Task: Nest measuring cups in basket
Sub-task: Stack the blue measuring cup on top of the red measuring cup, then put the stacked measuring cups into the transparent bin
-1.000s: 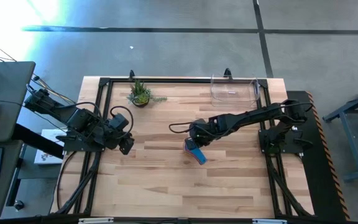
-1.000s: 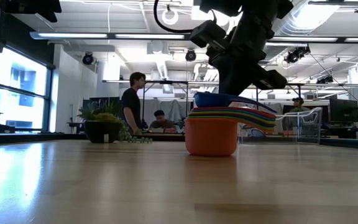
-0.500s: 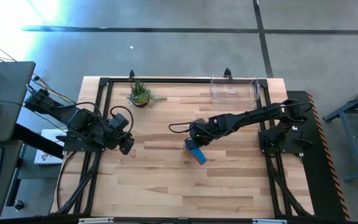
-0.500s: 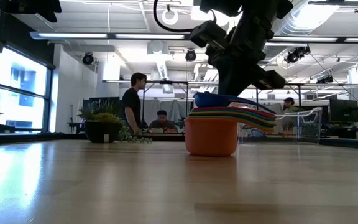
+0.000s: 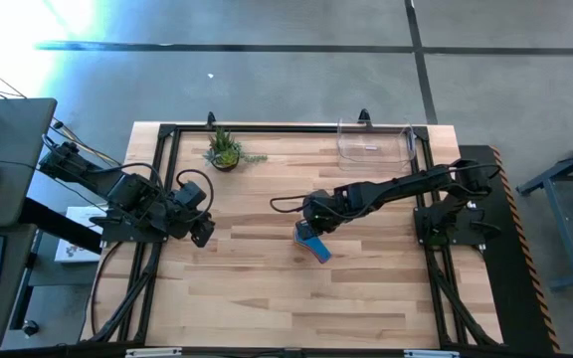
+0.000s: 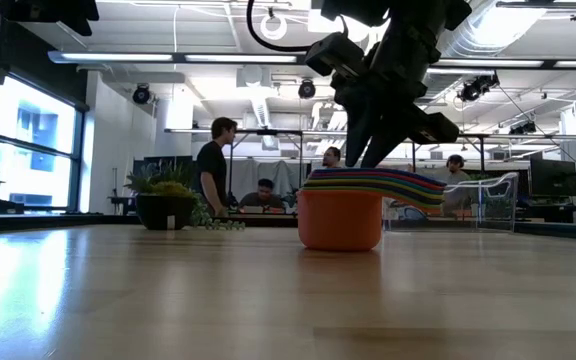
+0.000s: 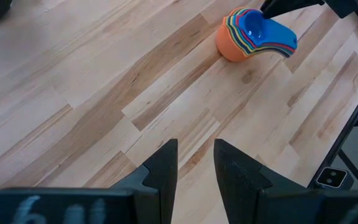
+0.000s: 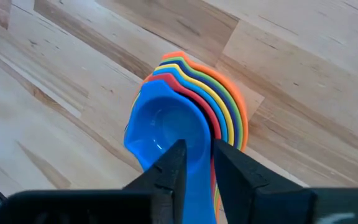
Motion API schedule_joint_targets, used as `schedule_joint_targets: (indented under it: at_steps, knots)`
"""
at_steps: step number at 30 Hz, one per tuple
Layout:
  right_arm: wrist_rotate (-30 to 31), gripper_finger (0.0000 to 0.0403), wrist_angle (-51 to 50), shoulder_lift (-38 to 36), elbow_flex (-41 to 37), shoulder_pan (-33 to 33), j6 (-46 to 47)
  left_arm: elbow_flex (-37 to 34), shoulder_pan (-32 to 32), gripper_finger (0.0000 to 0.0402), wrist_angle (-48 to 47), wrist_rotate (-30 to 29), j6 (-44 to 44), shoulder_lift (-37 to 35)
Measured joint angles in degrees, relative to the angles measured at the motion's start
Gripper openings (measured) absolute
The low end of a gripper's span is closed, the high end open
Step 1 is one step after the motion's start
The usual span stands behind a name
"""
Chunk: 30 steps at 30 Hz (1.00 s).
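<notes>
Cups point(image 5: 312, 242) mid-table, bare wood around, basket point(image 5: 374, 143) well apart.

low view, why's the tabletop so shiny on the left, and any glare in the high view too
Low view: window light reflects off the wooden table, and the near tabletop is soft. High view: a bluish-white flare washes the floor at upper left; the clear basket shows faint highlights.

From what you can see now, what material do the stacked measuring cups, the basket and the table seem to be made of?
Measuring cups: likely plastic, with bright solid colours, thin moulded rims and a soft sheen on the blue top cup.
Basket: probably clear plastic, glossy; the table shows through its walls.
Table: wood, apparently joined light planks with visible grain and a smooth, faintly reflective finish.
</notes>
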Motion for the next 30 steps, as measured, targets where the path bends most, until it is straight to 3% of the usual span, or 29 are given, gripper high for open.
schedule_joint_targets:
  at_steps: [15, 21, 30]
  knots:
    - [0.4, 0.008, 1.2, -5.0, 0.0, 0.0, -0.3, 0.0, 0.0, 0.0095, 0.0, -0.1, 0.9, -1.4]
    - [0.7, 0.008, 6.0, -6.7, 0.0, 1.3, 1.8, 0.0, 0.0, 0.0095, 0.0, -0.7, 7.1, -4.1]
    - [4.6, 0.008, 19.6, -7.0, 0.0, 6.8, 5.9, 0.0, -0.1, 0.0095, 0.0, -7.0, 19.3, -9.8]
